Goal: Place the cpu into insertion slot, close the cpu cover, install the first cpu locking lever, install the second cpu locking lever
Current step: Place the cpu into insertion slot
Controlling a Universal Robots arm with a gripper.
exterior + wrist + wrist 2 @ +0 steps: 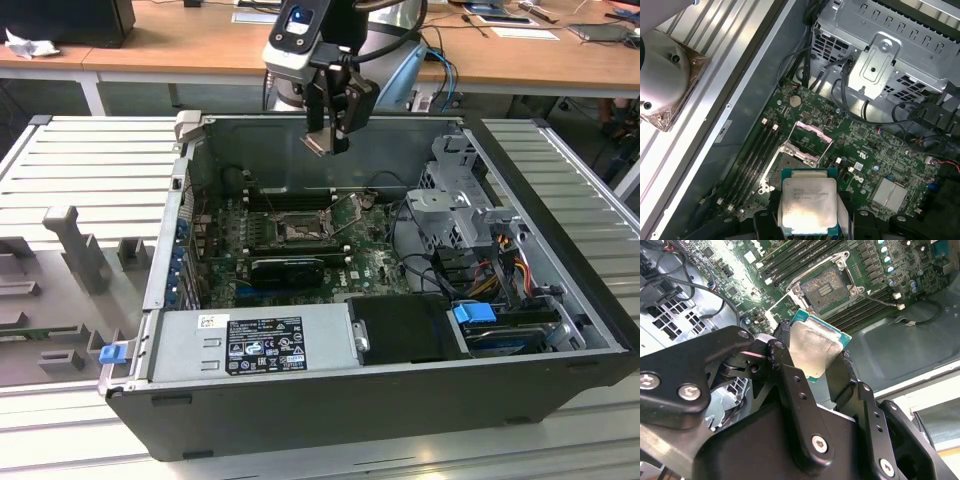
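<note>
Cpu point(815, 347) — thin square chip, matte silvery-beige metal face on a green-edged base — is clamped by two opposite edges between the black, bolted fingers point(790, 375) of the gripper point(814, 362), which are narrowed to just the chip's width. In the exterior view it hangs tilted above the open dark computer case point(400, 400), well clear of the green motherboard point(865, 150). Insertion slot point(790, 167) — square, black-framed, dark grainy centre — lies uncovered on that board, with the cpu cover point(812, 134), a thin metal frame, swung up beside it. The chip hides the fingertips in the first wrist view.
</note>
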